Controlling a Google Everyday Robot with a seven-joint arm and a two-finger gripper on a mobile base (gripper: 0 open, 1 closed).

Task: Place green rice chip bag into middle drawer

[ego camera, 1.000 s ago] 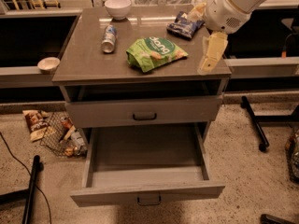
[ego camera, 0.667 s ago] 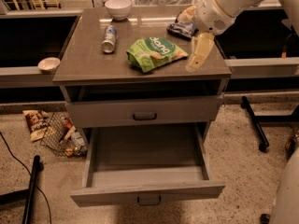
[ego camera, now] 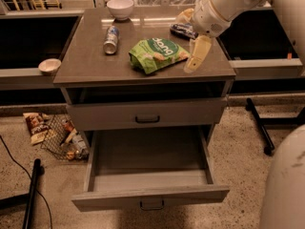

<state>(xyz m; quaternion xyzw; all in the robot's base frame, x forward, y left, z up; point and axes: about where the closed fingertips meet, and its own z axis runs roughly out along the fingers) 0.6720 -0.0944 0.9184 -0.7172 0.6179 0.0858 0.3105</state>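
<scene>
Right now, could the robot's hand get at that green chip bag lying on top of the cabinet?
Probably yes. The hand hangs low over the cabinet top, just right of the green rice chip bag, and nothing lies between them. The can and the dark blue bag lie off to the sides.

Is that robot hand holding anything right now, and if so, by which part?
Nothing appears held. The gripper hangs just right of the green rice chip bag, which lies flat on the cabinet top.
</scene>
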